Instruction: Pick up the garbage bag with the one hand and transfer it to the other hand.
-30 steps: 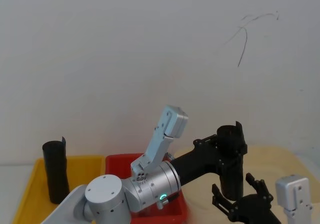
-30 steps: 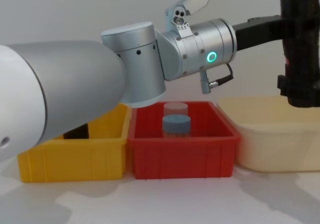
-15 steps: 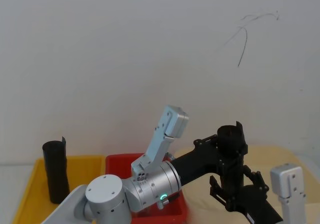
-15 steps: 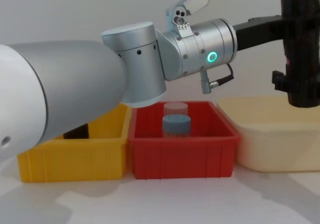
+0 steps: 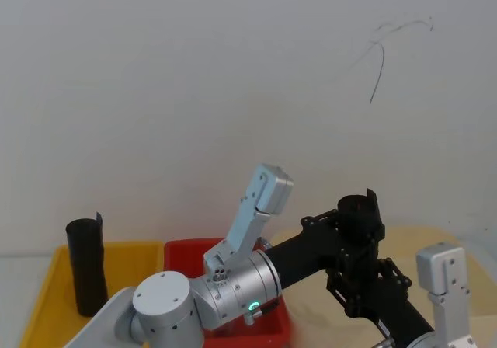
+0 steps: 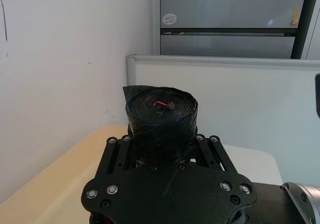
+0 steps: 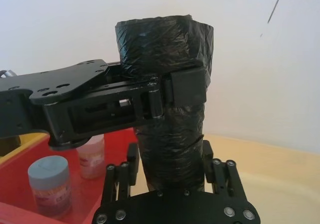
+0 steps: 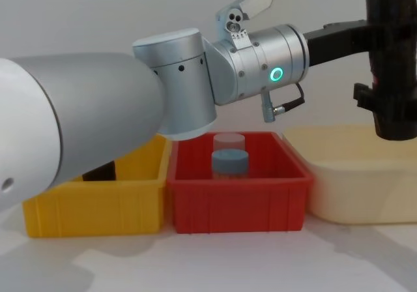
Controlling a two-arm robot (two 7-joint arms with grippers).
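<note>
Nearest the body, the left arm reaches forward and across to the right, its silver wrist showing a green light.

On the surface three bins stand in a row:
- The yellow bin is on the left and holds a thin black roll standing upright.
- The red bin is in the middle and holds a blue-lidded jar with a clear jar just behind it.
- The cream bin is on the right.

Above the cream bin, the left pincer is clamped on the upper part of the garbage bag. The bag is held upright and well clear of the surface, with its rounded top standing above the pincer. The wrist view shows pads pressed against the black plastic on both sides.

The right pincer comes up from below on the right side and straddles the lower part of the same bag, directly under the left pincer. Whether it is gripping the plastic cannot be told.

Behind everything is a pale wall with a dark scribbled mark at upper right.
</note>
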